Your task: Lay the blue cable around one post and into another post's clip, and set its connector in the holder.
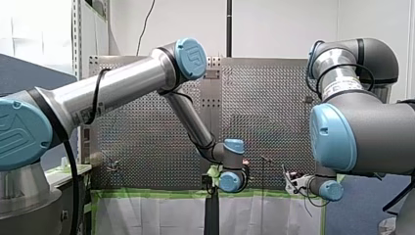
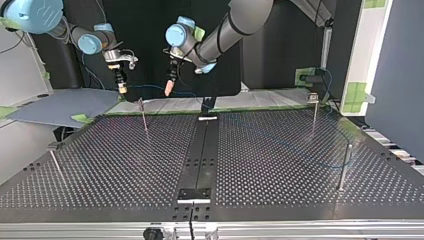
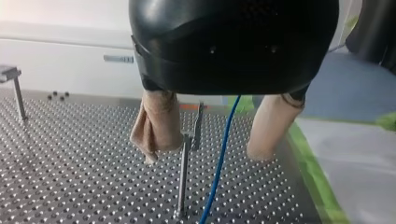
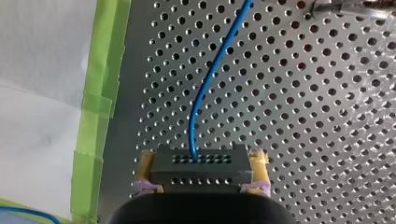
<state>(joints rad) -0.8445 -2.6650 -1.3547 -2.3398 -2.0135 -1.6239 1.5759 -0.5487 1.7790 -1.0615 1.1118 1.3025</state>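
Yellow-padded right claw (image 4: 203, 161) pinches the grey connector (image 4: 201, 176); left claw (image 3: 205, 155) spread astride the blue cable (image 3: 220, 156).

- The blue cable (image 3: 222, 154) is thin and hangs almost straight, just beside the clip post (image 3: 183, 177). It passes between the spread beige fingers of my left claw (image 3: 205, 156).
- The clip post is a slim, upright metal rod on the perforated counter (image 3: 70, 177). The small clip (image 3: 198, 126) at its head stands apart from the cable.
- The connector (image 4: 201, 172) is a dark grey block with rows of holes. My right claw (image 4: 201, 158) grips it near the clip post, and the cable enters its face.
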